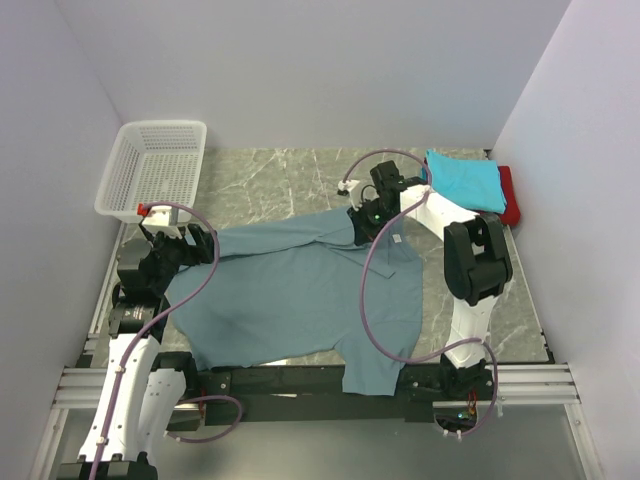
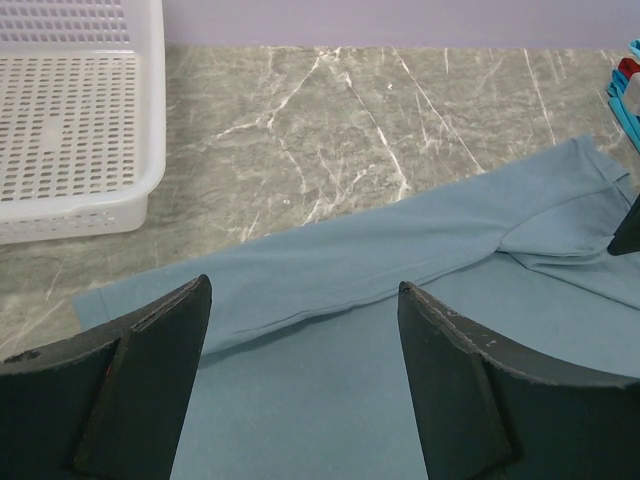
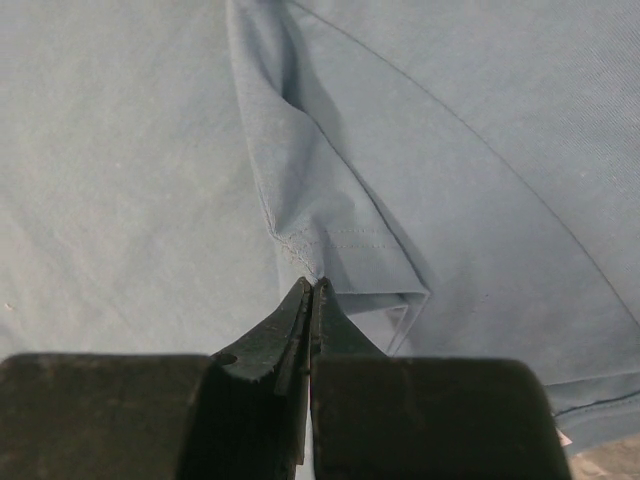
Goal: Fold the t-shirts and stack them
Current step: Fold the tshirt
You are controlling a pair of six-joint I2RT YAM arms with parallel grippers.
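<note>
This is a robotics lab test cell, not a home. Plain pale lilac wall panels (image 1: 300,70) box in a grey marble-patterned table (image 1: 290,180) on three sides. Bare aluminium frame rails (image 1: 535,383) run along its near edge, carrying the white-and-black left arm (image 1: 125,385) and right arm (image 1: 472,320), draped with loose purple cables (image 1: 363,295). Wrist cameras look out over the black left pincer (image 2: 305,300) and right pincer (image 3: 312,290).

White-and-black arms (image 1: 130,380), purple cables (image 1: 363,290), black right tool (image 3: 312,283)

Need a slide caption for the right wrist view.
Right gripper, jaws shut, pinches a folded, stitched hem of the grey-blue t-shirt.
</note>
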